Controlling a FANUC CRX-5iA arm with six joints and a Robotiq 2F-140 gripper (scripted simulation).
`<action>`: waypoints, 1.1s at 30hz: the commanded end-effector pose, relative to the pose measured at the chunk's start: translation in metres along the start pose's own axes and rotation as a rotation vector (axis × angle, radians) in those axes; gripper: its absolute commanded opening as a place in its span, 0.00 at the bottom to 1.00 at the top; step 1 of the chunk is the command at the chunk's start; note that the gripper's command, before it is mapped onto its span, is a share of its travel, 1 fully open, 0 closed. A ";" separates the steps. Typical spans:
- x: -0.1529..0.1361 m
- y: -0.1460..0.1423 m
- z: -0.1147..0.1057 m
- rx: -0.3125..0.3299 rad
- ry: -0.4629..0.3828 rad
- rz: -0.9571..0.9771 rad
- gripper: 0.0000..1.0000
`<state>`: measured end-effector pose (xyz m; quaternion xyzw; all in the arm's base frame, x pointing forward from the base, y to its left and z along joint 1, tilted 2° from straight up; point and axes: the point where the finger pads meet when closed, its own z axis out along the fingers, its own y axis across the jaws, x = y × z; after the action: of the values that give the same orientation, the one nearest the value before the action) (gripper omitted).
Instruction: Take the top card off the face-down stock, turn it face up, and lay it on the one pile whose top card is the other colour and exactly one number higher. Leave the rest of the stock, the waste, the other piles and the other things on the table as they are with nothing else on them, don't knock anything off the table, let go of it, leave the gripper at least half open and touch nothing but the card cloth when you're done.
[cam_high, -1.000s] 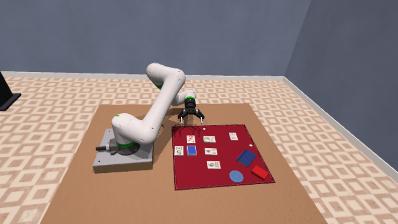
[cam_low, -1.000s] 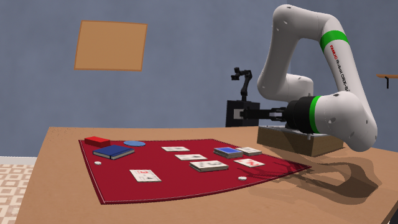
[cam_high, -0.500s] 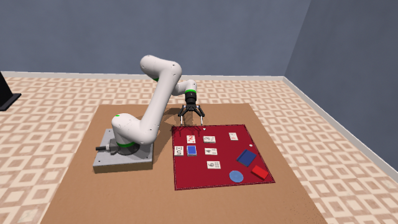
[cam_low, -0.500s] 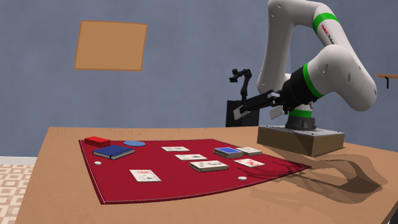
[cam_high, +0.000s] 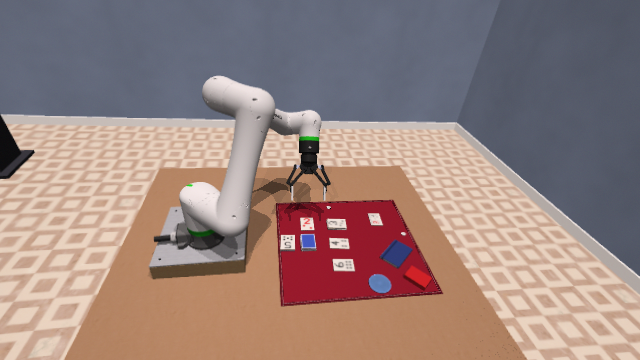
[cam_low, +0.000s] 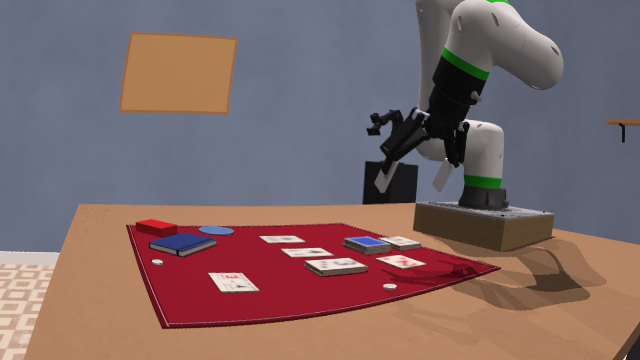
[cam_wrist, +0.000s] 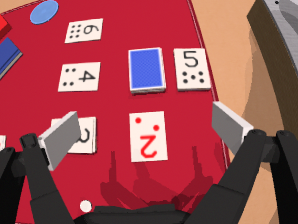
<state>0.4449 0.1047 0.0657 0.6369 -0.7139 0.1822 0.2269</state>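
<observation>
The face-down stock (cam_high: 308, 242) (cam_low: 367, 243) (cam_wrist: 147, 68) has a blue back and lies near the left side of the red card cloth (cam_high: 310, 285) (cam_low: 190, 300) (cam_wrist: 180, 23). Beside it lies a black 5 (cam_high: 287, 242) (cam_low: 400, 242) (cam_wrist: 192, 68). Other face-up cards are a red 2 (cam_high: 307, 223) (cam_low: 401, 261) (cam_wrist: 148, 156), a black 3 (cam_high: 336, 224) (cam_low: 336, 265) (cam_wrist: 85, 137), a black 4 (cam_high: 339, 243) (cam_low: 306, 252) (cam_wrist: 80, 76), a black 6 (cam_high: 344, 265) (cam_low: 282, 239) (cam_wrist: 84, 30) and a red 3 (cam_high: 375, 219) (cam_low: 233, 282). My gripper (cam_high: 308, 196) (cam_low: 412, 184) (cam_wrist: 144, 119) is open and empty. It hangs well above the cloth's far edge, near the red 2.
A blue book (cam_high: 396, 253) (cam_low: 182, 244) (cam_wrist: 8, 56), a red block (cam_high: 418, 276) (cam_low: 156, 227) and a blue disc (cam_high: 380, 283) (cam_low: 216, 230) (cam_wrist: 44, 11) lie at the cloth's right end. Two small white chips (cam_high: 403, 233) (cam_low: 389, 286) lie on the cloth. The robot base (cam_high: 200, 255) (cam_low: 480, 225) stands to the left.
</observation>
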 end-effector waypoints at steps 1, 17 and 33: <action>0.002 -0.001 -0.001 0.001 -0.082 0.002 1.00; 0.001 0.000 0.000 0.000 -0.538 0.001 1.00; -0.016 -0.003 0.031 -0.001 -0.580 0.013 1.00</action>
<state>0.4456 0.1014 0.0407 0.6588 -0.7521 -0.0069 0.0129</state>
